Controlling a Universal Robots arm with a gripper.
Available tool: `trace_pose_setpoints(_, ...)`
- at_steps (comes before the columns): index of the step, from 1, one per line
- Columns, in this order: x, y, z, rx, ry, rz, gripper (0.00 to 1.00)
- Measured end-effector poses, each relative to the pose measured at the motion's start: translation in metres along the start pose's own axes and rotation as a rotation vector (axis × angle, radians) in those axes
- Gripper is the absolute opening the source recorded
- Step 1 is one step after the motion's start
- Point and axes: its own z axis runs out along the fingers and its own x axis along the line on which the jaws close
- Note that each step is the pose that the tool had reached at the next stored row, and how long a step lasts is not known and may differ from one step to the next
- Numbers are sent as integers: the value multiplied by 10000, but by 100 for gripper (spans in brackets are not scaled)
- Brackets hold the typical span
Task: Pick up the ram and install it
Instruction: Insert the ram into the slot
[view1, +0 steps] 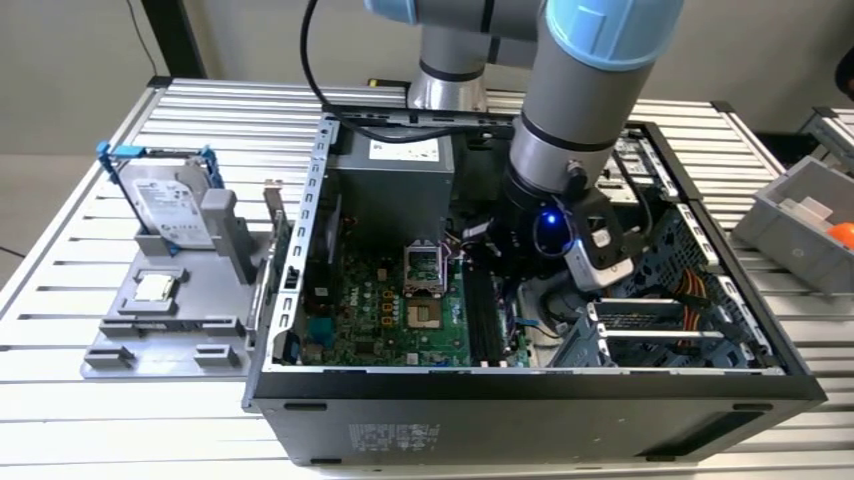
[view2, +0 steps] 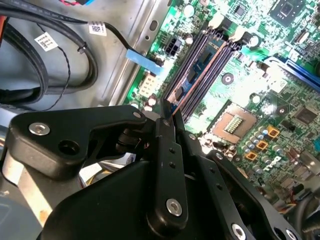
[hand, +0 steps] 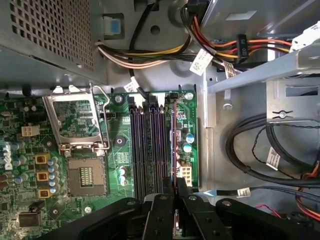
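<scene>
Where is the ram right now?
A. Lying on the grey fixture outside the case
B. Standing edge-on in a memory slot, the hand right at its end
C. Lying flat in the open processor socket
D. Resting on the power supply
B: in both wrist views the ram stands on edge in the row of memory slots, with the hand at its near end.
</scene>
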Motion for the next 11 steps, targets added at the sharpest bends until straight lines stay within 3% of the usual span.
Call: trace_pose_setpoints(11,17,-3,34,27,-1,-3,0)
